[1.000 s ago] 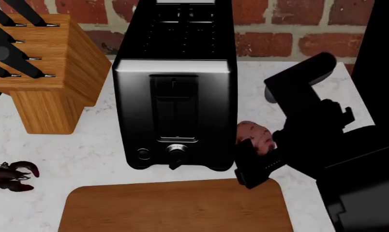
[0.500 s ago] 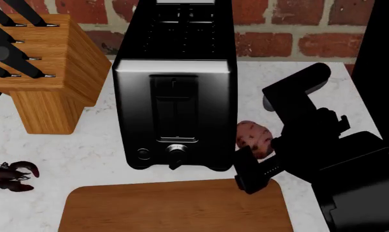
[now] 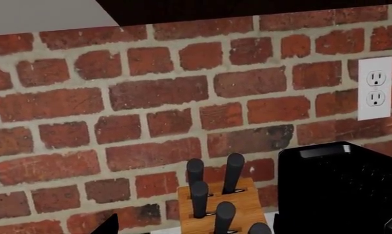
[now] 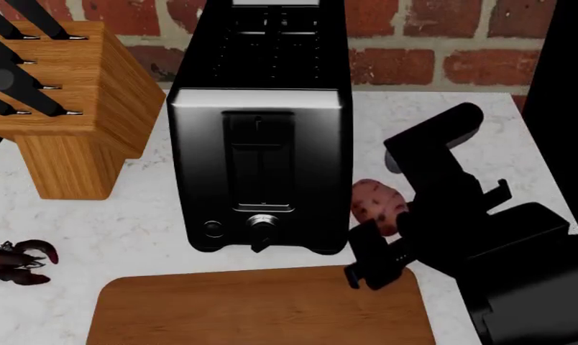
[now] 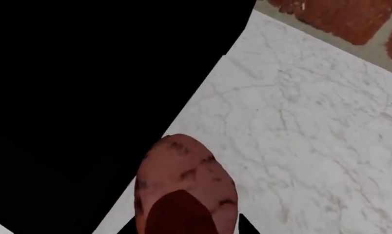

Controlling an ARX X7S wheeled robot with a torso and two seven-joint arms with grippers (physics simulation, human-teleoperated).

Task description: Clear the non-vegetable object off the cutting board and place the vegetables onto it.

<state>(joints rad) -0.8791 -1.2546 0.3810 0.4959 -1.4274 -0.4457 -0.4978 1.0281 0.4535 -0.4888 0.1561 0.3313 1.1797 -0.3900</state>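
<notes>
The pinkish-red potato (image 4: 375, 201) lies on the white counter against the right side of the black toaster. My right gripper (image 4: 374, 248) reaches it from the front. In the right wrist view its two fingertips press against both sides of the potato's (image 5: 183, 180) near end with no gap. The cutting board (image 4: 260, 309) lies bare in front of the toaster. The dark red lobster (image 4: 16, 262) sits on the counter, left of the board. The squash is out of view. My left gripper (image 3: 196, 230) shows two dark fingertips (image 3: 110, 227), set wide, empty.
The toaster (image 4: 260, 144) stands mid-counter against a brick wall. A lighter wooden knife block (image 4: 64, 108) with black handles stands at the back left; it also shows in the left wrist view (image 3: 219, 209). A wall socket (image 3: 375, 87) is on the bricks.
My right arm has lowered and drawn slightly toward the board, uncovering more of the potato. The potato has stayed in place. Lobster and board have not moved.
</notes>
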